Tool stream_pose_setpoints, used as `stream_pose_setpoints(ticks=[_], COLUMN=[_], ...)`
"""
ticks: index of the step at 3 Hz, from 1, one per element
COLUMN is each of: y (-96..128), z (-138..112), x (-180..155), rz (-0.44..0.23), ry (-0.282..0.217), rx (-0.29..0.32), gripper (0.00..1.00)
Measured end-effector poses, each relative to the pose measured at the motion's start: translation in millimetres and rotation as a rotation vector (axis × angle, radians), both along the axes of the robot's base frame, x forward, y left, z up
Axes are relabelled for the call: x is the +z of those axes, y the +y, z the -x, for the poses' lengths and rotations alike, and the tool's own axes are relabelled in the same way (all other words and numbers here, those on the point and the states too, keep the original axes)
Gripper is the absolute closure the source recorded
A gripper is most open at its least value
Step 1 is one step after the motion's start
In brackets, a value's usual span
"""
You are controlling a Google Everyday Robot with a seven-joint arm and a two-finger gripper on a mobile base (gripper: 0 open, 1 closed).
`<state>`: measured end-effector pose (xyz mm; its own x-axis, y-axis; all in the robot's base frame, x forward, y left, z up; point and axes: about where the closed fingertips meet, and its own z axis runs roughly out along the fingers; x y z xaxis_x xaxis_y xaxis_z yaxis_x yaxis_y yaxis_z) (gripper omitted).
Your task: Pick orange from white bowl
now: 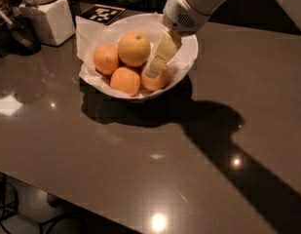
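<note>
Your gripper [154, 71] hangs above the white bowl [190, 62] near the tabletop's far edge, just beside the orange [134, 48] lying there; you cannot tell whether it is spread or closed.

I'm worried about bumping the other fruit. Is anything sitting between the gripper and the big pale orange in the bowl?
Nothing visible does. The gripper hangs above the white bowl, just right of the orange in the picture, with a smaller fruit at its tip.
</note>
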<state>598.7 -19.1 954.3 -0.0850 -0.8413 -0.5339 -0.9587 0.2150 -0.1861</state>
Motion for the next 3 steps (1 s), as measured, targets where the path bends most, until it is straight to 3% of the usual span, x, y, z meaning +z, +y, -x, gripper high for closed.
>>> stream_pose_setpoints(ticks=[3], y=[18], z=[-39], x=[-24], rz=[0.027], ry=[0.073], rx=[0.019], gripper=[0.04])
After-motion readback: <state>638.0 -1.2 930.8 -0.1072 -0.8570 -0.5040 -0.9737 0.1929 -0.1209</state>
